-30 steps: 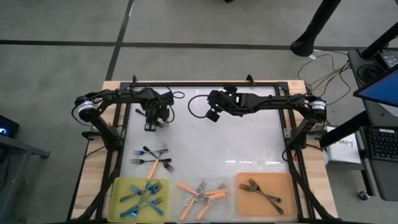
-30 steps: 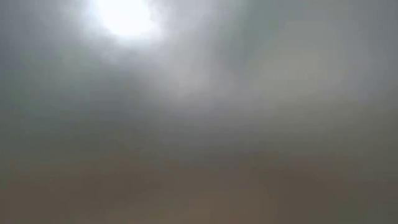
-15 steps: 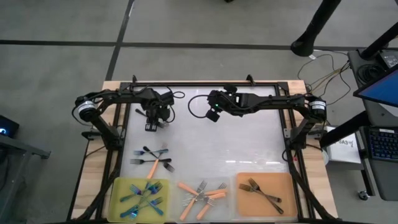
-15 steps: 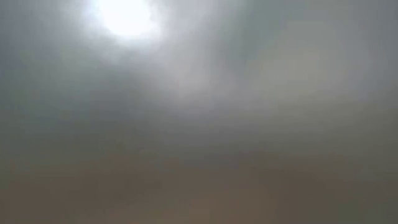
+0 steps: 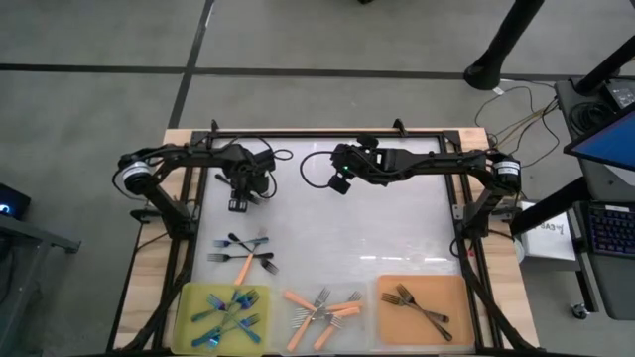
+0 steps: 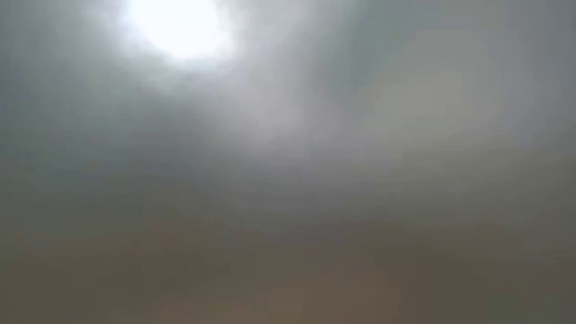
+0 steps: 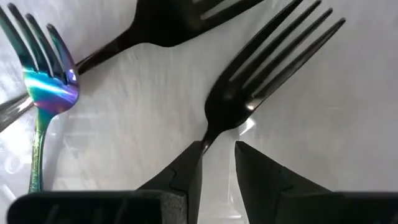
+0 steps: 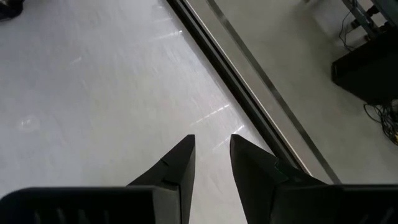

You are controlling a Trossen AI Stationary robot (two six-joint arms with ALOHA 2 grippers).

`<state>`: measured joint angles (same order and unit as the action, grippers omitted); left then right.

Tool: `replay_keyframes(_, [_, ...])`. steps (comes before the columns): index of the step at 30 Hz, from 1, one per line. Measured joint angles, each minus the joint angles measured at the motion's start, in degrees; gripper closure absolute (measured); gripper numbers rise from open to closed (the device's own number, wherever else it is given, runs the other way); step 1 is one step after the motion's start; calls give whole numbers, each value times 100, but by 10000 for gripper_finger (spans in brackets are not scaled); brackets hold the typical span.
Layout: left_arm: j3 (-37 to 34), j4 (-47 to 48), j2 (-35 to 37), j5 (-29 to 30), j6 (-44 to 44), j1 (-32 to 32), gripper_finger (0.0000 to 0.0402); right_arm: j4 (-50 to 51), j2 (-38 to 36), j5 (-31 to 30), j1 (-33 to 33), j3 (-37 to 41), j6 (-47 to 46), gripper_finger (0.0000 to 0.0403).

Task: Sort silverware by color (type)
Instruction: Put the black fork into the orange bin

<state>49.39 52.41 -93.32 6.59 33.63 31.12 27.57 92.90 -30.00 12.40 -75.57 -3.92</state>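
Observation:
My left gripper points down near the table's far left, and the arm hides what lies under it in the high view. In the left wrist view its fingers stand a narrow gap apart. A black fork lies on the white table just ahead, its neck at one fingertip and its handle hidden under that finger. An iridescent fork and a second black fork lie beside it. A few more forks lie loose nearer the front. My right gripper waits at the far middle over bare table, fingers narrowly apart. My left gripper comes at the black fork from above. One fingertip meets the fork's neck in the picture, and that finger hides the handle behind it. I cannot tell whether the finger touches the fork. The fork lies flat on the table.
Along the near edge stand three trays: a yellow-green tray with blue forks, a clear tray with orange-handled forks, and an orange tray with dark forks. A black frame rail runs along the table's far edge. The low view shows only a grey blur.
My left arm has shifted a little toward the table's left edge. The loose forks and the right arm have stayed put.

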Motion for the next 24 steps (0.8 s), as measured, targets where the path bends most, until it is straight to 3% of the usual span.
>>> replay_keyframes(16, [-116,-486,-12,-17,-207,6,328,-36,0,44,0,-2,1,312])
replay_keyframes(21, [-107,-442,-15,-52,-536,6,385,-155,0,44,0,-2,0,312])
replay_keyframes(24, [-105,-440,-15,-63,-739,6,393,-161,-2,44,0,-2,2,312])
